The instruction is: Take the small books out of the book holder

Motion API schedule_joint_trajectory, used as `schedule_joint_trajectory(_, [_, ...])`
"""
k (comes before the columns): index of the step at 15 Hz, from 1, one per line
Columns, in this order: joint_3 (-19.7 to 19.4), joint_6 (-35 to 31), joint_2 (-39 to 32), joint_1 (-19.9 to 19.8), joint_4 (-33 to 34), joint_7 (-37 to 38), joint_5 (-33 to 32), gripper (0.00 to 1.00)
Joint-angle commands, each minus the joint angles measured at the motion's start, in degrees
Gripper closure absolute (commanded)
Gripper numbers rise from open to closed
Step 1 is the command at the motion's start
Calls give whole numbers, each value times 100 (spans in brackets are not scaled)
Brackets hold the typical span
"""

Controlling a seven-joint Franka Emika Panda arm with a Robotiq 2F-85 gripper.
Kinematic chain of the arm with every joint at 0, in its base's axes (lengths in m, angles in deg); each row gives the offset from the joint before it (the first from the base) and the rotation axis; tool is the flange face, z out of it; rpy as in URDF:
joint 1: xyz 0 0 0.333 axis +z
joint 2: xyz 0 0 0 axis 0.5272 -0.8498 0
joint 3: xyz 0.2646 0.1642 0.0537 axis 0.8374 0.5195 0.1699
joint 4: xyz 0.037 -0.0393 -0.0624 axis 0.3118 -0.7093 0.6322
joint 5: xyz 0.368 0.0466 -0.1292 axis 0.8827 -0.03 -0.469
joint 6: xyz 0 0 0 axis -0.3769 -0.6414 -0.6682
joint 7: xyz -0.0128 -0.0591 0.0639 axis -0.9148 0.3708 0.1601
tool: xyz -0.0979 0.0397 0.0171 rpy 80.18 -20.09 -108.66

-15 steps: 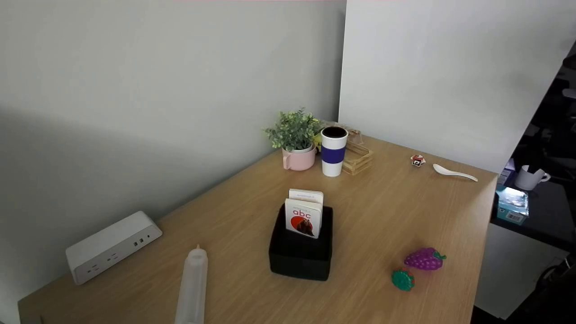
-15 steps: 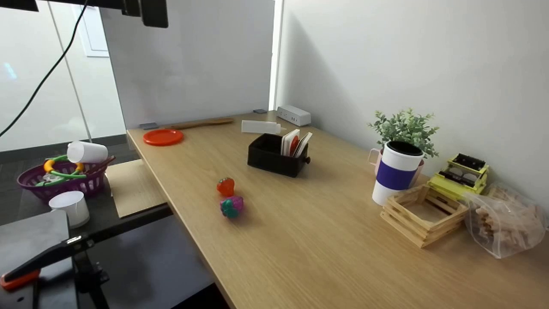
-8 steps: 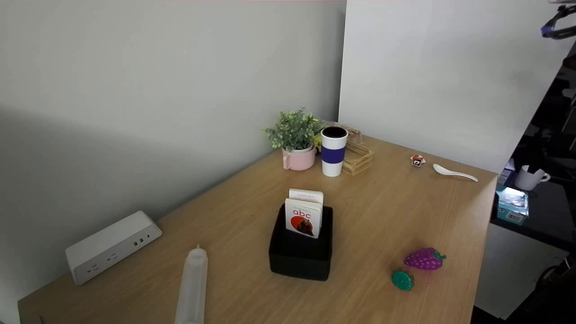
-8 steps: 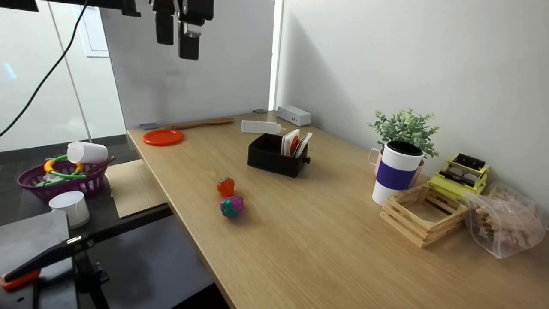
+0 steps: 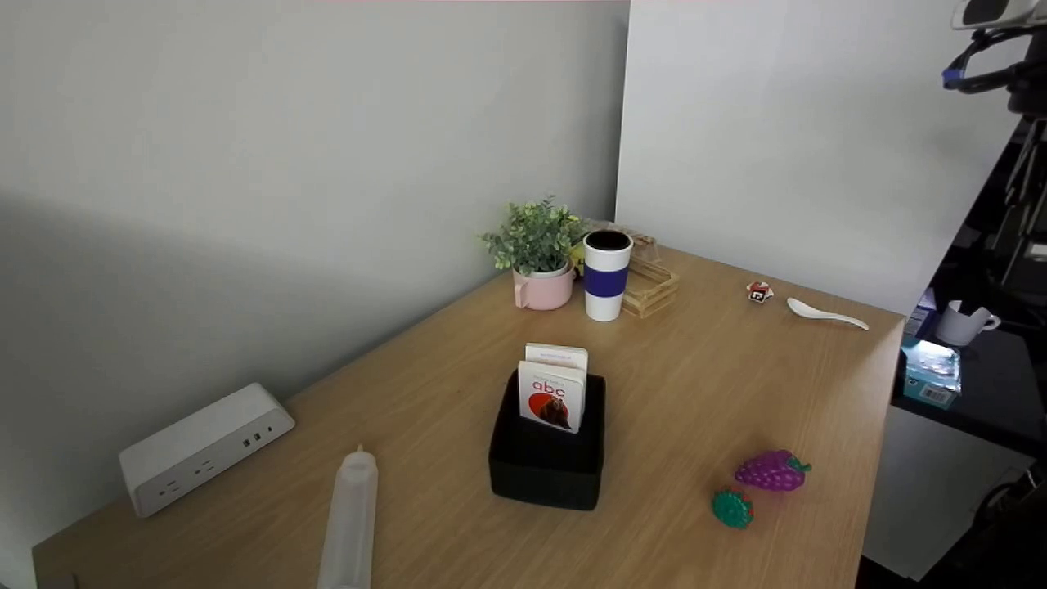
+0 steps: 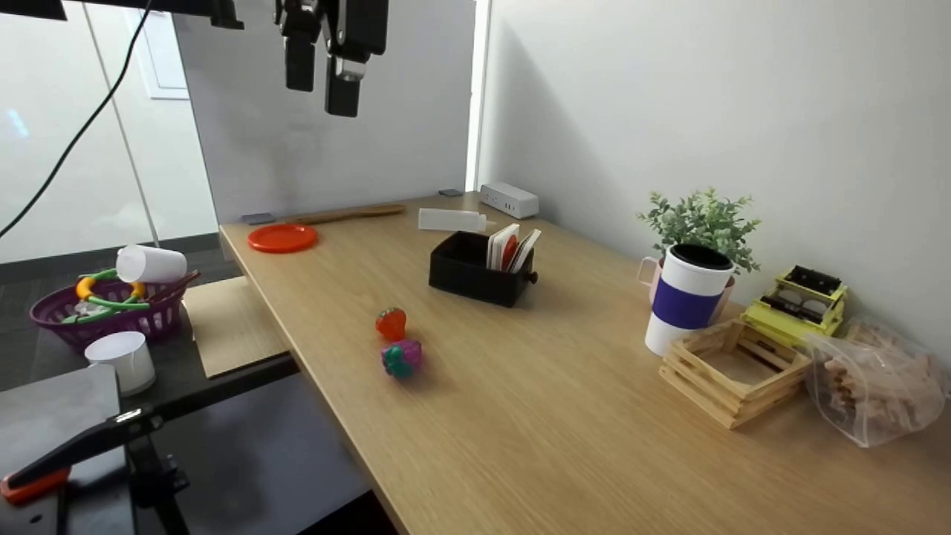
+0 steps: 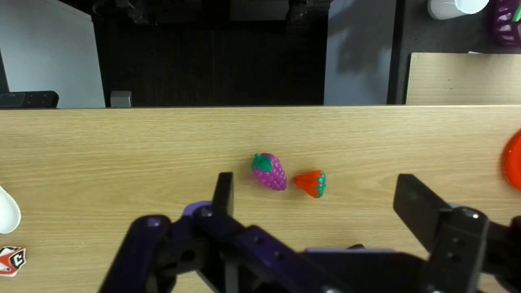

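We see the tool (image 6: pixel 322 91) hanging above the table (image 6: pixel 565 416), its jaws spread wide and gripping nothing. Well below it and off to one side, the small books (image 5: pixel 552 391) stand in the black book holder (image 5: pixel 544 484), their tops above its rim; one cover reads "abc". In the wrist view we find a purple toy fruit (image 7: pixel 272 175) below the tool, showing between its jaws, with an orange-red toy strawberry (image 7: pixel 308 183) just beside it. A white spoon (image 7: pixel 8 212) and a red plate (image 7: pixel 516 160) lie on opposite sides of the tool.
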Motion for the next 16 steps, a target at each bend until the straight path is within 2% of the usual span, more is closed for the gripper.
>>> schedule_joint_trajectory(1, [129,-156,28,-126,-82,223,11,0])
schedule_joint_trajectory(6, [278,-737,-539,-108,218,510,-105,0])
schedule_joint_trajectory(10, [385,-1442,-1136,-54,465,543,-89,0])
schedule_joint_trajectory(14, [456,-2260,-1877,27,753,487,23,0])
schedule_joint_trajectory(16, [489,-2394,-2339,80,993,421,103,0])
